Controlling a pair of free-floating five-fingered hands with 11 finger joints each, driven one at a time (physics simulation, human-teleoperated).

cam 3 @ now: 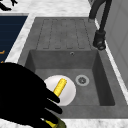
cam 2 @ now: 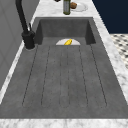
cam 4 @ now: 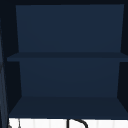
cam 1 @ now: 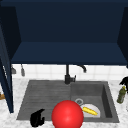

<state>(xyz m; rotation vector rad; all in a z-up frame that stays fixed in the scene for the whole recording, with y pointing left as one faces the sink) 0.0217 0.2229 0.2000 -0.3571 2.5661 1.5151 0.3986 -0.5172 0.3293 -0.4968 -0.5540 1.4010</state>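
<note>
at the right edge of the front view the right hand (cam 1: 124, 81) sits atop the green bottle (cam 1: 121, 94), fingers open beside its top, not closed round its neck, while the left hand (cam 1: 37, 118) hangs at lower left, fingers loosely curled, holding nothing.

Green bottle (cam 1: 121, 95): tall, slim, olive green, upright on counter at right edge of front view, just right of sink basin. Right hand (cam 1: 125, 81) directly above it at its top; contact unclear. In left side view bottle (cam 2: 66, 7) stands at top centre, beyond far end of basin. In right side view its top (cam 3: 56, 123) shows at bottom, under large dark hand (cam 3: 22, 95).
</note>
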